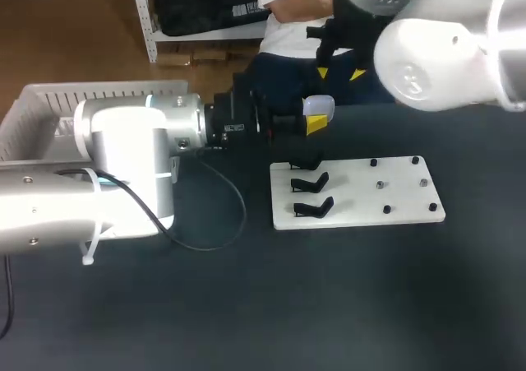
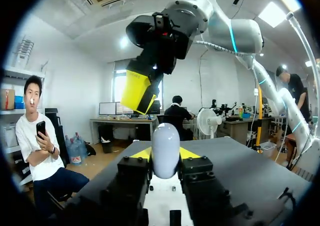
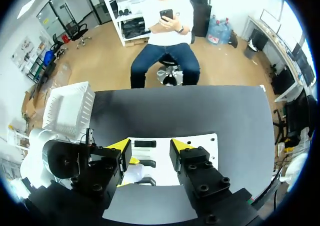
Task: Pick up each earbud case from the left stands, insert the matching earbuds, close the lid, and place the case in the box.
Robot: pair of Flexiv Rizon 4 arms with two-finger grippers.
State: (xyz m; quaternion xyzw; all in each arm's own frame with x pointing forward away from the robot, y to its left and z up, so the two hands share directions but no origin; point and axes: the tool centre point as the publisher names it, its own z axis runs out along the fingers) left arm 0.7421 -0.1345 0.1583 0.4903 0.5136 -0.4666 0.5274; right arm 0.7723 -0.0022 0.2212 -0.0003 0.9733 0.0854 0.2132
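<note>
Head view showed the left hand (image 1: 316,118) out over the dark counter (image 1: 329,305), just behind the white board (image 1: 362,216) and clamped on a pale earbud case (image 1: 319,105). The left wrist view agreed: the rounded case sat pinched between both yellow tips, and no open lid showed.

All three black stands (image 1: 311,183) on the board's left side were bare, so I judged the pick-up done for this case. The dark pegs (image 1: 380,185) on the board's right half were too small to tell whether earbuds sat there.

The right hand (image 3: 150,147) hung above the board with its fingers apart, holding nothing.

The white box (image 1: 49,108) lay at the far left, largely hidden by the left arm, its contents unseen. Only boxing the case looked left to do.
</note>
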